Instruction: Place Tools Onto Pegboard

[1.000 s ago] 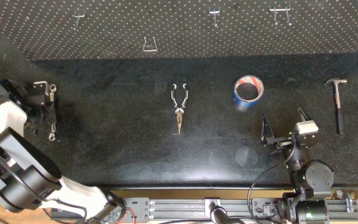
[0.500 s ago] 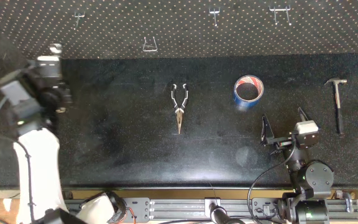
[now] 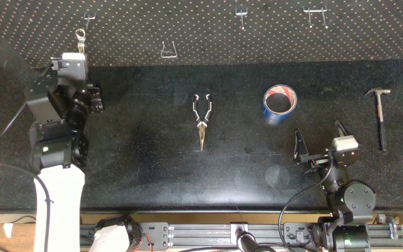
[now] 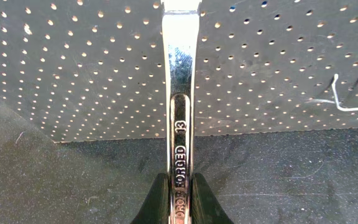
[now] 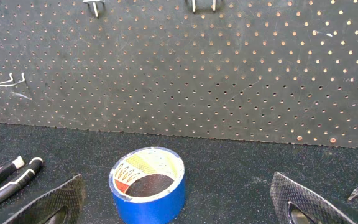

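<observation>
My left gripper (image 3: 77,61) is shut on a silver wrench (image 4: 179,93), raised at the left in front of the pegboard (image 3: 201,28). The wrench's ring end (image 3: 81,33) stands just below the far-left hook (image 3: 88,15). On the black mat lie pliers (image 3: 201,120), a blue tape roll (image 3: 280,102) and a hammer (image 3: 379,115). My right gripper (image 3: 320,142) hovers open near the front edge, empty, with the tape roll (image 5: 148,183) ahead of it.
More wire hooks hang on the pegboard: a triangular one (image 3: 168,50), one at the centre (image 3: 241,14) and a double one at the right (image 3: 315,14). The mat (image 3: 138,154) between the pliers and the left arm is bare.
My left arm has lifted the wrench from the mat's far left and swung it up toward the pegboard, now pointing at the far-left hook. The right arm has not moved.
</observation>
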You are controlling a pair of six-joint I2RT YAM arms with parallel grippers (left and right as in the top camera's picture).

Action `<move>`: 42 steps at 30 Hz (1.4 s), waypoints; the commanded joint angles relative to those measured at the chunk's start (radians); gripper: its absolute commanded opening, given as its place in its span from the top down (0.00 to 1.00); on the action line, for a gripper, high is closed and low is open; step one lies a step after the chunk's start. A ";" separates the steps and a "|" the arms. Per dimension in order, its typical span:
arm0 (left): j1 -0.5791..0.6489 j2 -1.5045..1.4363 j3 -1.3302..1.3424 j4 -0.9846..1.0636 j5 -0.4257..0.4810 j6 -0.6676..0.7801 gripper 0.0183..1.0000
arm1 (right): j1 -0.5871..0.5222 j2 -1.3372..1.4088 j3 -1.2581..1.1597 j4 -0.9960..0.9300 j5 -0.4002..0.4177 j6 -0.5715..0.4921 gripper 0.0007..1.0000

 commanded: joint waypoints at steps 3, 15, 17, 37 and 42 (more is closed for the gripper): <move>0.001 0.036 0.004 0.040 -0.025 -0.019 0.99 | -0.006 -0.007 -0.003 -0.005 -0.002 -0.011 0.02; 0.001 0.067 0.004 0.044 -0.010 -0.014 0.99 | -0.006 -0.007 -0.003 -0.005 -0.002 -0.011 0.02; 0.000 0.075 0.004 0.044 -0.010 -0.014 0.99 | -0.006 -0.007 -0.003 -0.005 -0.002 -0.011 0.02; 0.001 0.213 0.005 0.198 0.008 0.037 0.48 | -0.006 -0.007 -0.003 -0.005 -0.002 -0.011 0.02; 0.001 0.203 0.005 0.208 0.004 0.037 0.00 | -0.006 -0.007 -0.003 -0.005 -0.002 -0.011 0.02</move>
